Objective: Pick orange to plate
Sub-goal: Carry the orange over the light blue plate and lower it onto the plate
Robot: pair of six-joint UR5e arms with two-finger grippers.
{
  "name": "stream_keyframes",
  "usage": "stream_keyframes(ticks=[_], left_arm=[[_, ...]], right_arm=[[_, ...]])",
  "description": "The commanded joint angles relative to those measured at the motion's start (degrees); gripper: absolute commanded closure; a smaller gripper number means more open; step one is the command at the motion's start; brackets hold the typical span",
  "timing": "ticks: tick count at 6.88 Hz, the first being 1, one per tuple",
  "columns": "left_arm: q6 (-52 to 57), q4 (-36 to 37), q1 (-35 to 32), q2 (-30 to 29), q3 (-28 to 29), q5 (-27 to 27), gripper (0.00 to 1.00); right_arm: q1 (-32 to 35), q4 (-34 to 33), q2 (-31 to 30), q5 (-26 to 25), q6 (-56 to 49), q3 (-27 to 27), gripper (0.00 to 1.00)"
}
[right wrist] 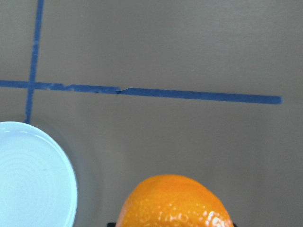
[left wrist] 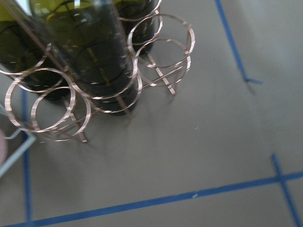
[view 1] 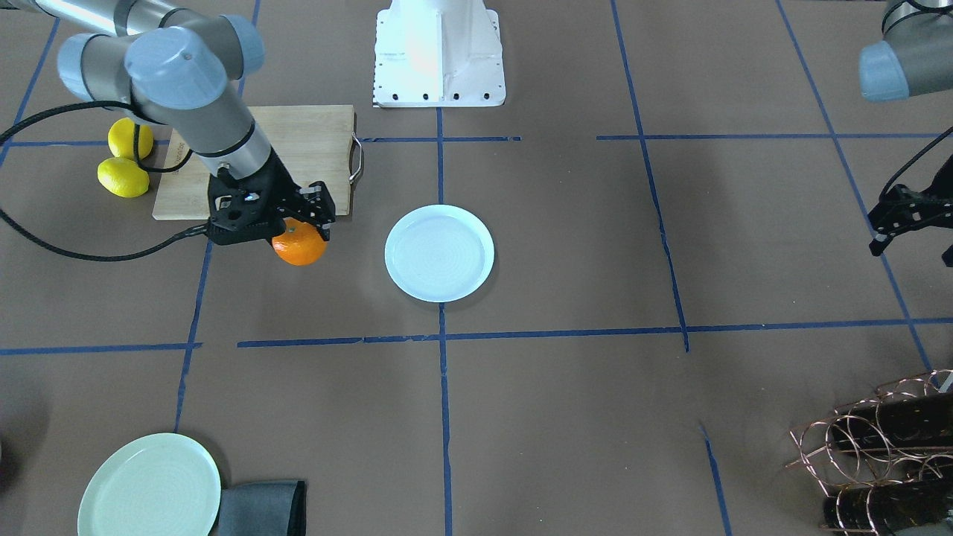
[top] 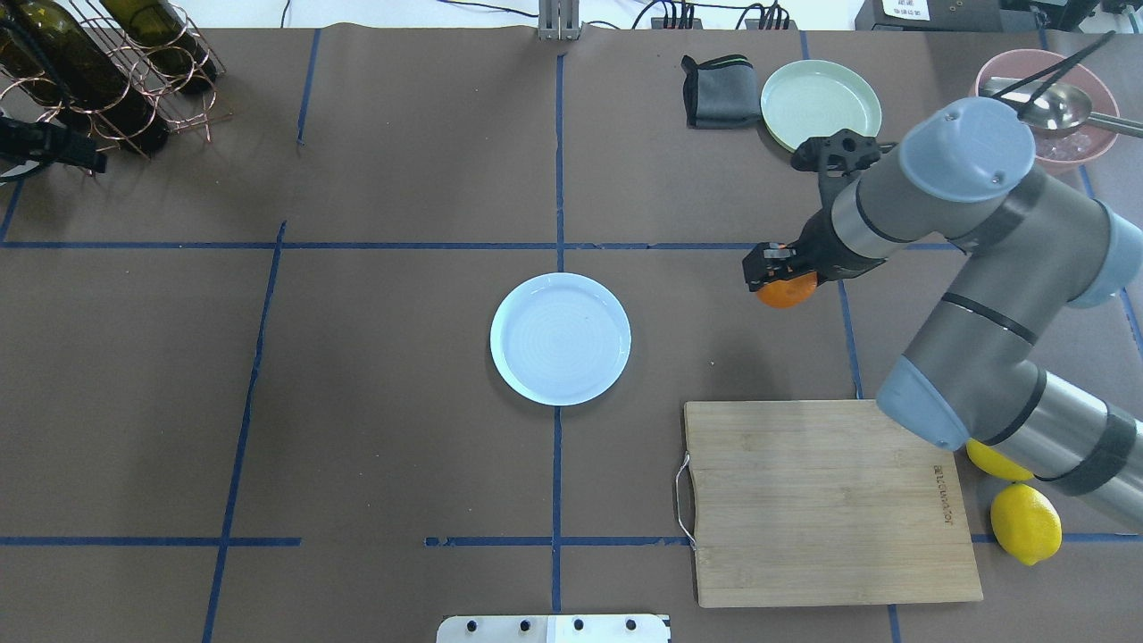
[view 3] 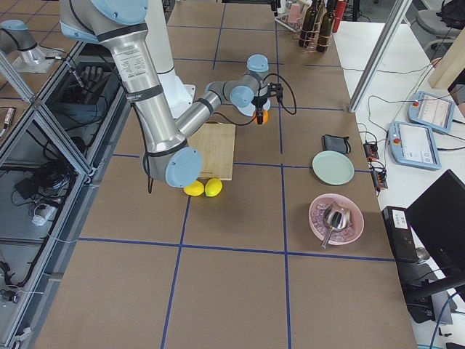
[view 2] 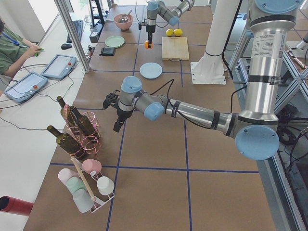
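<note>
Orange (view 1: 300, 249) peel, pebbled and a bit glossy in the right wrist view. I'd rate it light, firm with some give, and prone to rolling once released. It won't break but will bruise if squeezed hard. Best hold is across the widest part from the sides, at moderate force.

- The right gripper (view 1: 292, 232) is clamped on the upper part of the orange, and most of the fruit hangs below the fingers. It looks lifted off the counter (view 1: 595, 246), though the height is hard to judge.
- The orange is well apart from the plate (view 1: 439, 253), out on the robot's right of it, just past the cutting board (view 1: 298, 149).
- The plate is shallow, glossy and low-rimmed. I'd set the orange down low and near centre, since a drop could roll it over the rim.
- No object shows between the orange and the plate.
- Two lemons (view 1: 123, 176) sit beside the board under the right arm's elbow, so watch the elbow sweep and the trailing cable.
- A pale green plate (view 1: 149, 487) and a grey cloth (view 1: 260, 508) sit at the far edge, off the path. A pink bowl (top: 1049, 112) holding a spoon is further right.
- The left gripper (view 1: 912, 242) is spread wide and holds nothing. It is moving near the bottle rack (view 1: 878, 447), well away.
</note>
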Motion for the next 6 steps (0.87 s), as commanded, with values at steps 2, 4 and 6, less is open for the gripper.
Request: stream_keyframes(ticks=[2,4,6], left_arm=[[13.22,8.64,-4.06,1.36,0.85,0.01,0.0],[13.23,11.34,-6.96,1.45,1.2,0.01,0.0],[13.32,14.17,-7.77,1.53,1.21,-0.07,0.0]], right_arm=[[-7.14,0.15,11.73,-8.24,5.36,-11.89,1.0],[-9.52,0.51,16.5,-9.58,6.43,-18.59,1.0],[-9.89,0.68,17.83,-10.02,6.52,-20.2,0.98]])
